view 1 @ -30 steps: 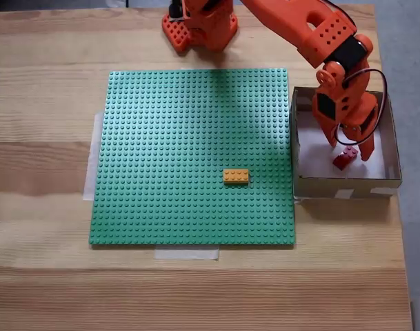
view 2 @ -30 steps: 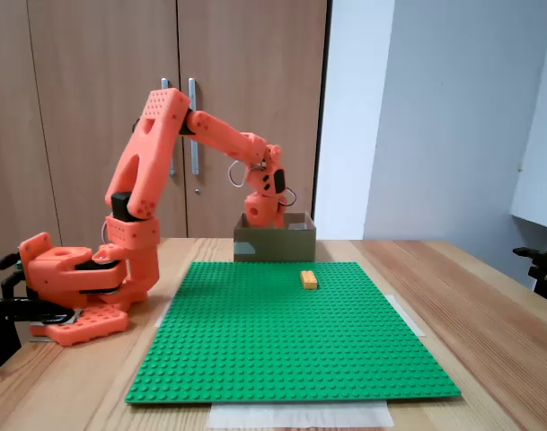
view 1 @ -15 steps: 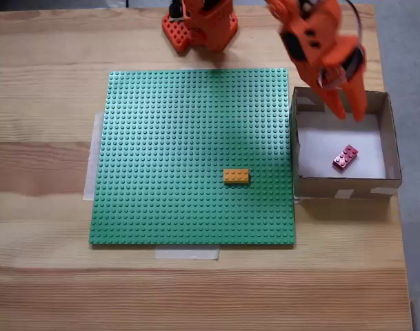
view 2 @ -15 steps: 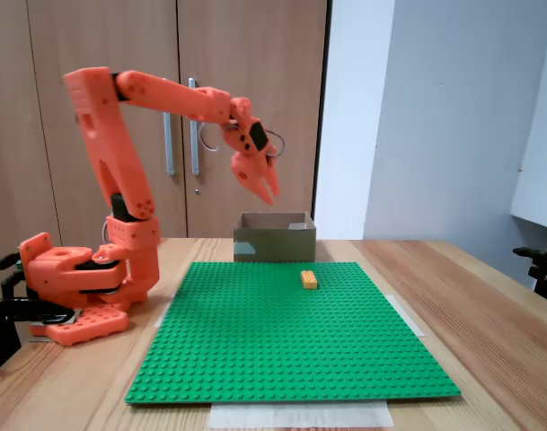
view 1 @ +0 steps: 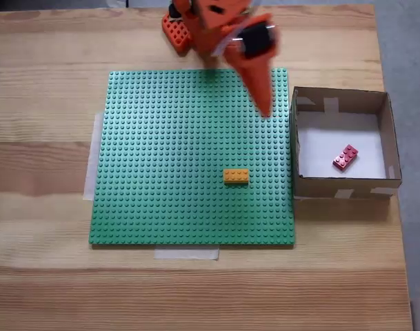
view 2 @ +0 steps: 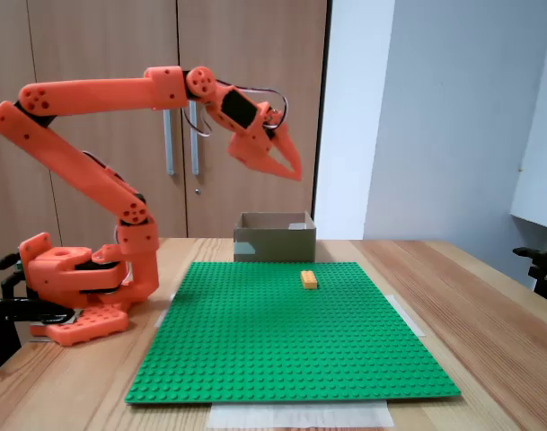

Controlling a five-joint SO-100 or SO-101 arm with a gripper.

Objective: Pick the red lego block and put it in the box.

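On the wooden surface (view 1: 44, 276) the box (view 1: 294, 148) already holds the red lego block (view 1: 345, 157) on its white floor, so the placing looks done, and the tool (view 2: 292, 169), raised above the green baseplate (view 1: 168, 172), fully shut and empty, need only retreat home.

Even, soft daylight fills both fixed views, with no glare. My tool (view 1: 263, 103) smears with motion blur from above; beneath it a faint shadow dims the green baseplate (view 1: 168, 179). Everything else stays sharp.
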